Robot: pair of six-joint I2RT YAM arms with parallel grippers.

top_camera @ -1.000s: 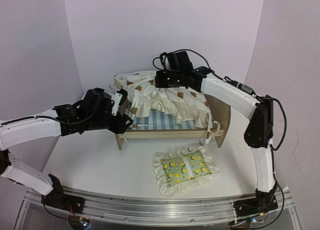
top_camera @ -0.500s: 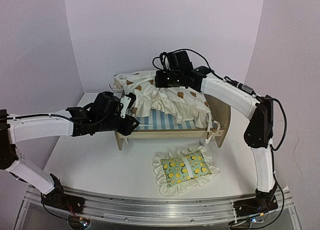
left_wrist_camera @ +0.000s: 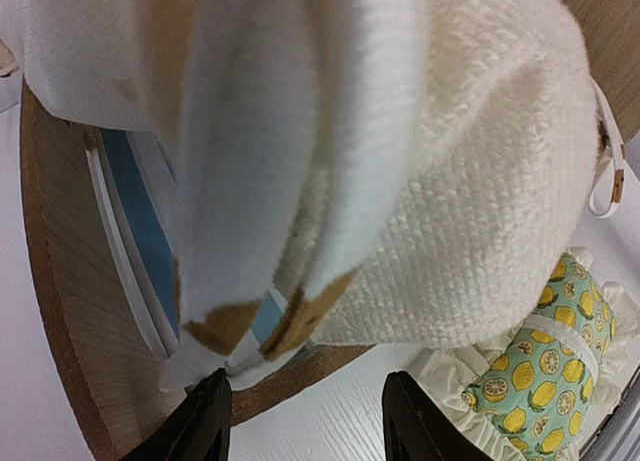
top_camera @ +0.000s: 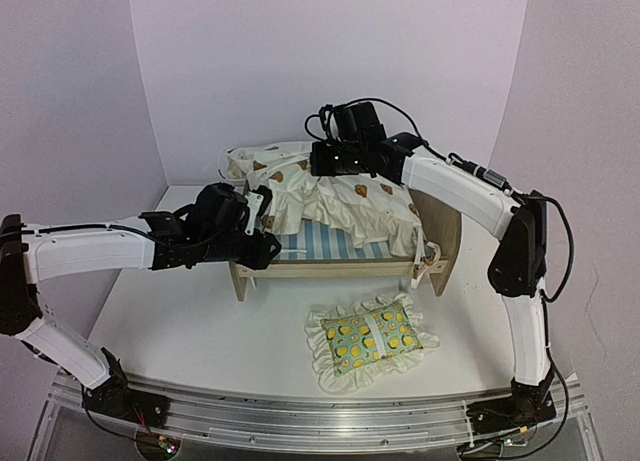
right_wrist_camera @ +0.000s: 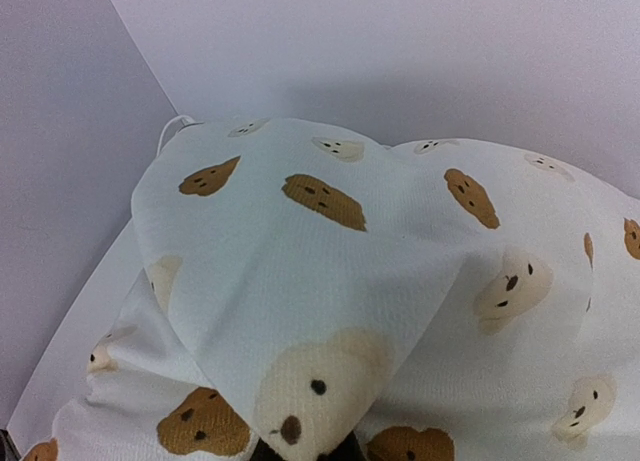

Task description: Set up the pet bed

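Note:
The pet bed (top_camera: 330, 269), light wood with a blue-and-white striped base, stands mid-table with its headboard (top_camera: 446, 231) to the right. A cream bear-print cushion (top_camera: 345, 203) drapes over it. My right gripper (top_camera: 319, 162) is shut on a raised fold of the cushion (right_wrist_camera: 330, 281); its fingers (right_wrist_camera: 303, 451) are almost hidden under the cloth. My left gripper (top_camera: 262, 245) is at the bed's front left corner. Its fingers (left_wrist_camera: 205, 426) stand open with only table between them. A cushion corner (left_wrist_camera: 215, 331) hangs just above one finger, over the wooden rail (left_wrist_camera: 60, 311).
A green lemon-print ruffled pillow (top_camera: 371, 339) lies on the table in front of the bed, also seen beside the left gripper as the pillow (left_wrist_camera: 535, 371). A white tie loop (left_wrist_camera: 610, 171) hangs off the cushion. White walls enclose the back and sides.
My left arm has stretched rightward and lowered, bringing its gripper closer to the bed's front left corner. The right arm and the cushion fold it holds have not moved.

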